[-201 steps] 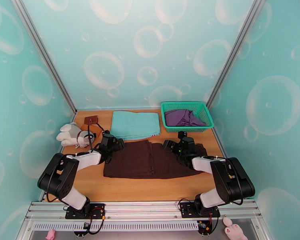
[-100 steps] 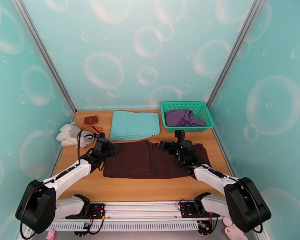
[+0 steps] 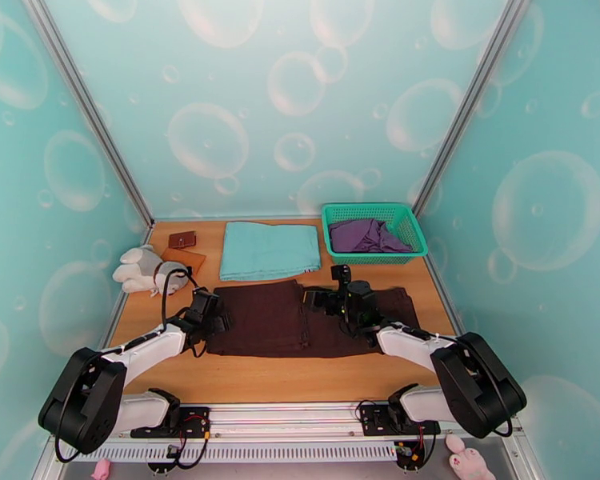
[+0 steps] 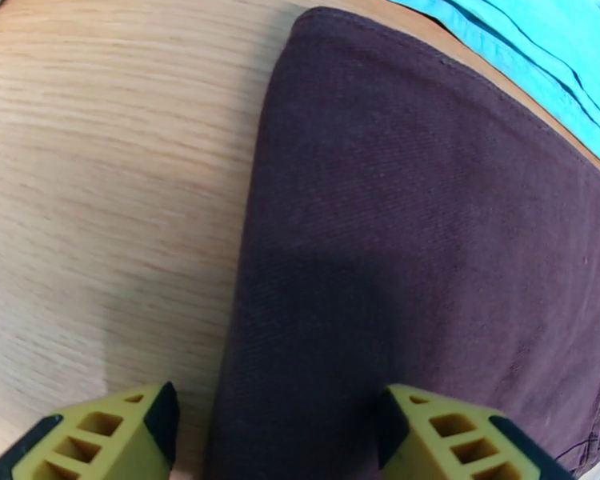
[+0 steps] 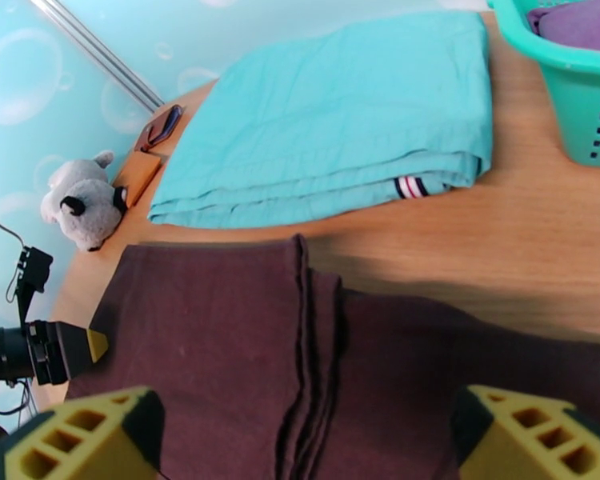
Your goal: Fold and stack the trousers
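The dark brown trousers lie flat across the middle of the wooden table, with a folded layer on their left half. My left gripper sits low at their left edge. In the left wrist view it is open, and the edge of the trousers runs between its yellow fingertips. My right gripper hovers over the middle of the trousers. It is open above the fold line of the trousers, with nothing held.
A folded light teal cloth lies just behind the trousers. At the back right, a green basket holds a purple garment. A grey plush toy, a brown wallet and a tan card sit at the back left.
Both arms have stretched out lower. The left gripper slid toward me along the trousers' left edge and its jaws narrowed. The right gripper moved left, toward the trousers' middle.
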`<action>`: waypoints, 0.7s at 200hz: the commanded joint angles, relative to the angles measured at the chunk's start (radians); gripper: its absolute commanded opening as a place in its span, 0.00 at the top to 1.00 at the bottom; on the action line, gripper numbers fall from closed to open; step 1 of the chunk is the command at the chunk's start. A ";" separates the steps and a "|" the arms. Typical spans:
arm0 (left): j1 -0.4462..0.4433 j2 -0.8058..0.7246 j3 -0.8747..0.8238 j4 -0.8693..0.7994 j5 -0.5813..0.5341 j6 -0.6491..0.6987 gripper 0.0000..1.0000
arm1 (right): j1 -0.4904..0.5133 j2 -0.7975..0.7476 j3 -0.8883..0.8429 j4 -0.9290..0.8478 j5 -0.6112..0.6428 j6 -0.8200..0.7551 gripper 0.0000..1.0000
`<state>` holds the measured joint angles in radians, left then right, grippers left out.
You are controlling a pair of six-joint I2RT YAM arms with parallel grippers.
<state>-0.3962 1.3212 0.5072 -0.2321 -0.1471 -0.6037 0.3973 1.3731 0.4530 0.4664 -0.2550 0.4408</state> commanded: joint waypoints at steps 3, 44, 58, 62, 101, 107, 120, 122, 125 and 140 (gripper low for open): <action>0.007 0.032 -0.033 0.053 0.128 0.027 0.35 | -0.015 0.009 0.026 0.023 -0.027 0.016 0.01; 0.003 0.057 -0.024 0.066 0.189 0.057 0.73 | -0.044 0.021 0.026 0.025 -0.041 0.022 0.01; 0.003 0.056 -0.009 0.048 0.191 0.071 0.89 | -0.054 0.018 0.025 0.025 -0.044 0.022 0.01; 0.003 0.054 -0.004 0.039 0.190 0.075 0.94 | -0.058 0.016 0.023 0.026 -0.045 0.024 0.01; -0.022 -0.030 0.126 -0.160 0.046 0.054 1.00 | -0.136 -0.023 -0.038 0.094 -0.078 0.083 0.01; -0.032 -0.046 0.163 -0.201 0.011 0.051 1.00 | -0.150 -0.029 -0.048 0.101 -0.082 0.094 0.01; -0.044 -0.072 0.250 -0.280 -0.035 0.063 1.00 | -0.170 -0.033 -0.060 0.110 -0.081 0.108 0.01; -0.044 -0.073 0.261 -0.294 -0.039 0.066 1.00 | -0.172 -0.033 -0.061 0.109 -0.081 0.109 0.00; -0.044 -0.075 0.282 -0.313 -0.047 0.071 1.00 | -0.174 -0.033 -0.063 0.109 -0.081 0.109 0.01; -0.044 -0.071 0.382 -0.407 -0.092 0.093 1.00 | -0.179 -0.043 -0.067 0.104 -0.070 0.111 0.01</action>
<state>-0.4339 1.2835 0.7288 -0.4591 -0.1314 -0.5426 0.2276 1.3571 0.4061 0.5358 -0.3183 0.5083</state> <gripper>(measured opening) 0.068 0.994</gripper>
